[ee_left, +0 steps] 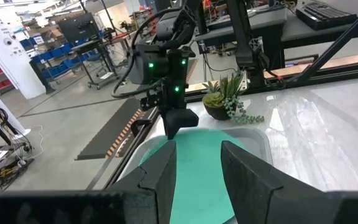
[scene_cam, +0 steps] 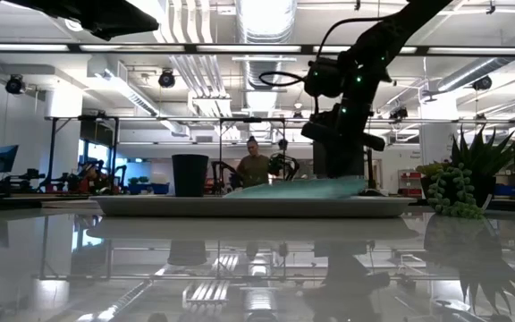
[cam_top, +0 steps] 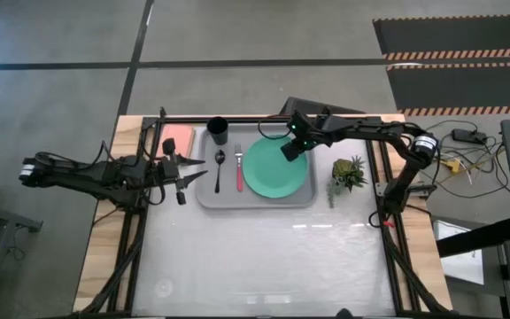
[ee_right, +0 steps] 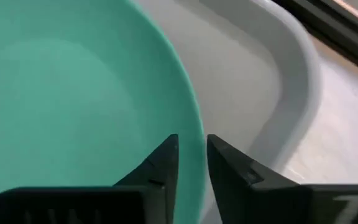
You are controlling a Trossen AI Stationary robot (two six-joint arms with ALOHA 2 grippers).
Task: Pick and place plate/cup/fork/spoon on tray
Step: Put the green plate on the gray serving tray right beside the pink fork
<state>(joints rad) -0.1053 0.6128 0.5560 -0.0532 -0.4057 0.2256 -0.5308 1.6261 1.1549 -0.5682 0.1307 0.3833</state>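
the right gripper (ee_right: 191, 163) has its two fingers drawn close with only a narrow gap between them, set astride the rim of the plate (ee_right: 73, 106); whether they actually pinch the rim cannot be told. in the high view this gripper (cam_top: 292, 147) sits over the plate's upper right edge. the left gripper (ee_left: 197, 168) holds its fingers apart with nothing between them, and it hangs just beside the tray's left edge (cam_top: 182, 171).

one tray (cam_top: 204, 197) lies on the table (cam_top: 264, 257), and on it are one plate (cam_top: 273, 173), one cup (cam_top: 218, 131), one spoon (cam_top: 220, 168) and one fork (cam_top: 239, 168). the cup stands in the tray's far left corner; spoon and fork lie side by side left of the plate, spoon outermost. in the low view the plate (scene_cam: 302, 188) looks tilted, its right side raised.

one small potted plant (cam_top: 350, 174) stands right of the tray, and one pink pad (cam_top: 179, 140) lies to its left.
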